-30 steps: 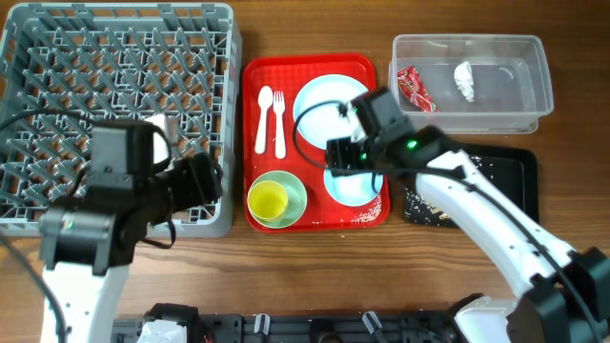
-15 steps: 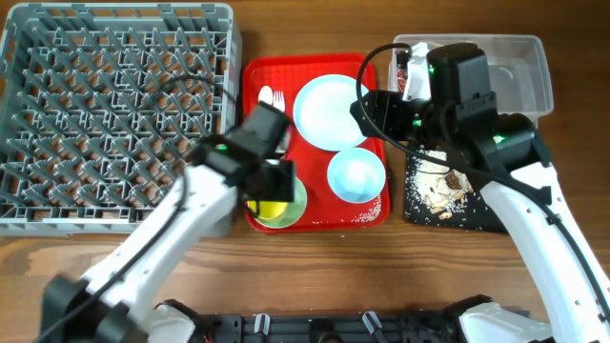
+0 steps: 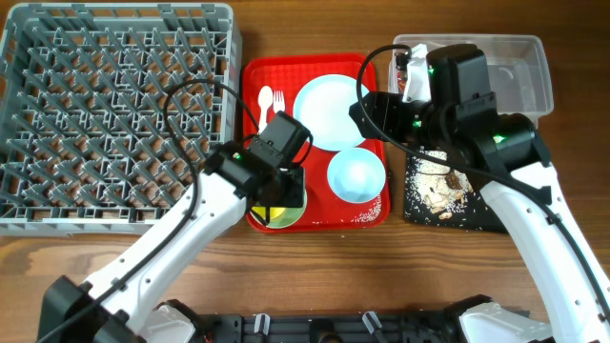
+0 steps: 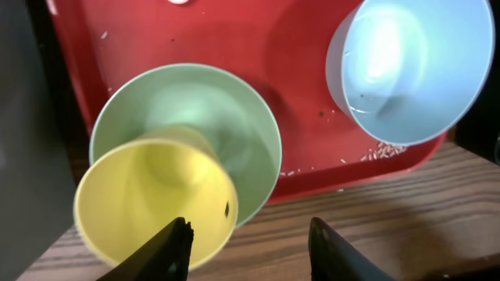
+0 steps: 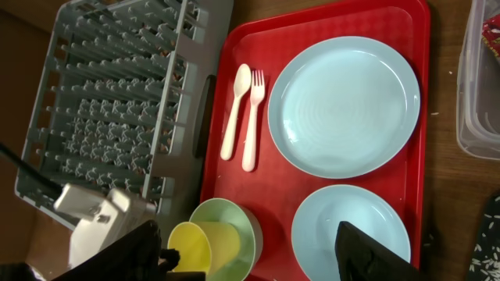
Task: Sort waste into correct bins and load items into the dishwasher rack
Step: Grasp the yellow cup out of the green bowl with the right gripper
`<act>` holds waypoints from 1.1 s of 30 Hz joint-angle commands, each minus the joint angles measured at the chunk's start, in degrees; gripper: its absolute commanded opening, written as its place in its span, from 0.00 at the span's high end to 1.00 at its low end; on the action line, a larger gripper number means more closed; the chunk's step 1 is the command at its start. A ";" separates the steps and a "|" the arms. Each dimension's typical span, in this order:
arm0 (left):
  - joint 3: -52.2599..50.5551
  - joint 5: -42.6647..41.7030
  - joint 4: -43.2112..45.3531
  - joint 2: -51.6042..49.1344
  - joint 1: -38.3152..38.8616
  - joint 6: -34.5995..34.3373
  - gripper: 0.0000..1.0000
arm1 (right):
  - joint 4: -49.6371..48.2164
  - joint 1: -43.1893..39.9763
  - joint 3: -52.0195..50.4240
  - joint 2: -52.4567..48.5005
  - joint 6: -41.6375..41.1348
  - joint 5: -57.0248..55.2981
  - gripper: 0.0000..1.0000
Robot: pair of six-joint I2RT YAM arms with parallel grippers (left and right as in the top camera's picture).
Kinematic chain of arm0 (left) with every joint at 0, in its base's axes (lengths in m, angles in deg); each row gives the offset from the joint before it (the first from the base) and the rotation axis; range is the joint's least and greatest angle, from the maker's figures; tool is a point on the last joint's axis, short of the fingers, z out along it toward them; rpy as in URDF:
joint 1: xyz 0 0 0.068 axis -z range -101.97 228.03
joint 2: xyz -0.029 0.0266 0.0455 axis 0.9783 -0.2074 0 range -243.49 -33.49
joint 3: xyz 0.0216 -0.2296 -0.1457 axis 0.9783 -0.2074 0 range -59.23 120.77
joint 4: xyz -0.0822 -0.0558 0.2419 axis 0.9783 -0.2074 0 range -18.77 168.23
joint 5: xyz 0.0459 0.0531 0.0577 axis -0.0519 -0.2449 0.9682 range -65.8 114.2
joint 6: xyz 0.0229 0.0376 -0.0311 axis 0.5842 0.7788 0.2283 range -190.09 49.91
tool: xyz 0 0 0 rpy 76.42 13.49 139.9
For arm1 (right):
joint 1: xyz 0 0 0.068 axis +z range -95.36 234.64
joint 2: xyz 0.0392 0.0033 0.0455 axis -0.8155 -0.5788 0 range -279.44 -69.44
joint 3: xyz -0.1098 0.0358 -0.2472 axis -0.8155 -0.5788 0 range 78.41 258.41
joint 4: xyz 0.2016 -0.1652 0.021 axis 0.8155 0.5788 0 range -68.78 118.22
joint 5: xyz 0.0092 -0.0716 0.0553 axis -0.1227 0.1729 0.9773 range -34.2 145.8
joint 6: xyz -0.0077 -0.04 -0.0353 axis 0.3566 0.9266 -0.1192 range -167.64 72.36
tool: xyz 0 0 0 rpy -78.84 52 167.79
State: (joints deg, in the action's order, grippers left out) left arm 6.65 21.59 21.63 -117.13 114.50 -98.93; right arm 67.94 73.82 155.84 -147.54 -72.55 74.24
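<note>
A small yellow cup [image 4: 156, 199] lies tilted inside the mint-green bowl [image 4: 226, 117] at the front left of the red serving tray. My left gripper [image 4: 250, 250] is open right at it: one finger is over the cup's mouth, the other outside over the wood. In the overhead view this gripper [image 3: 276, 195] hides most of the cup. The pale blue bowl [image 3: 355, 176], the pale blue plate [image 3: 329, 112] and the white fork and spoon [image 3: 272, 97] lie on the tray. My right gripper [image 5: 254, 257] is open and empty, high above the tray.
The grey dishwasher rack [image 3: 114, 114] fills the left side. The clear tub [image 3: 519, 81] stands at the back right with a red wrapper [image 5: 492, 31] in it. The black tray [image 3: 448, 195] holds rice and scraps. Loose rice grains [image 4: 387, 148] lie on the red tray [image 3: 315, 217].
My left arm swung from over the rack to the tray and closed in on the yellow cup. My right arm drew back from the blue bowl toward the tub, then held still.
</note>
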 commanded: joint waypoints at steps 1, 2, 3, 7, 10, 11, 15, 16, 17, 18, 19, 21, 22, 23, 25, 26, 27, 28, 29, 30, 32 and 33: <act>-1.11 6.01 -2.12 0.11 -0.61 -1.70 0.57 | 0.11 -0.13 0.52 -0.11 -0.63 0.98 0.28; -1.14 8.22 -3.08 0.11 -0.96 -3.21 0.60 | 0.15 -0.13 0.52 -0.11 -0.63 0.98 0.28; -1.14 9.84 -3.43 0.13 -1.95 -3.96 0.59 | 0.37 -0.13 0.52 -0.11 -0.63 0.98 0.27; -1.11 8.37 -3.93 0.35 -5.27 -4.04 0.60 | 2.34 -0.02 0.46 -0.39 4.35 6.64 0.33; -0.90 8.26 -5.88 2.45 -7.91 -4.50 0.50 | 5.86 3.08 -0.39 -2.67 10.21 11.37 0.36; -0.66 8.26 -6.49 3.98 -9.44 -4.72 0.45 | 6.03 4.85 -0.96 -3.76 10.86 11.41 0.39; 1.18 7.76 -9.97 13.70 -20.33 -5.09 0.30 | 4.81 14.36 -1.31 -10.16 9.20 6.14 0.44; 1.25 6.36 -10.40 16.37 -23.45 -5.05 0.25 | 4.20 16.20 -1.31 -11.76 7.30 3.08 0.45; 1.25 4.63 -10.69 18.40 -25.83 -4.52 0.23 | 3.65 17.66 -1.31 -13.29 5.95 0.63 0.47; 1.25 2.62 -11.21 20.81 -28.57 -3.58 0.21 | 3.21 19.10 -1.31 -14.84 5.03 -1.18 0.49; 1.25 1.20 -11.72 22.71 -30.62 -2.86 0.18 | 2.75 20.57 -1.31 -16.55 4.81 -2.12 0.50; 1.25 -0.68 -13.09 26.80 -34.60 -2.86 0.07 | 1.60 23.65 -1.31 -20.52 4.76 -2.19 0.50; 1.25 -1.07 -13.64 28.57 -36.11 -2.29 0.04 | 0.68 25.16 -1.31 -22.67 4.79 -2.21 0.50; 1.25 -1.60 -13.79 29.97 -37.03 -1.14 0.04 | 0.39 26.01 -1.31 -24.02 4.61 -2.60 0.50; 1.25 -2.51 -13.79 32.04 -38.05 0.13 0.04 | 0.85 27.02 -1.31 -26.91 -0.83 -8.48 0.55; 1.25 -2.56 -13.90 32.46 -38.10 0.13 0.04 | 0.83 27.04 -1.31 -27.74 -1.95 -9.77 0.57; 1.25 -2.64 -14.14 32.70 -38.10 0.13 0.03 | 0.42 26.99 -1.31 -28.52 -2.21 -9.90 0.65; 1.25 -3.26 -14.69 32.63 -38.10 0.17 0.03 | -0.02 26.93 -1.31 -28.63 -2.19 -9.51 0.78; 1.25 -4.11 -14.99 32.28 -38.10 0.63 0.04 | -0.46 26.93 -1.31 -28.59 -2.16 -9.49 0.87; 1.25 -5.99 -15.04 31.74 -38.10 2.34 0.05 | -0.76 26.84 -1.25 -28.26 -2.08 -8.74 0.96; 1.25 -8.04 -14.99 30.80 -38.10 3.13 0.06 | -1.18 26.14 -0.83 -27.21 -0.52 -5.11 0.96; 1.25 -8.70 -14.88 30.42 -38.10 3.13 0.06 | -1.31 25.53 -0.42 -26.43 0.39 -2.93 0.96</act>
State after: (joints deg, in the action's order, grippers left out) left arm 7.11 17.59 6.55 -85.26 76.88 -98.65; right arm 67.15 100.52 154.68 -175.43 -73.36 67.51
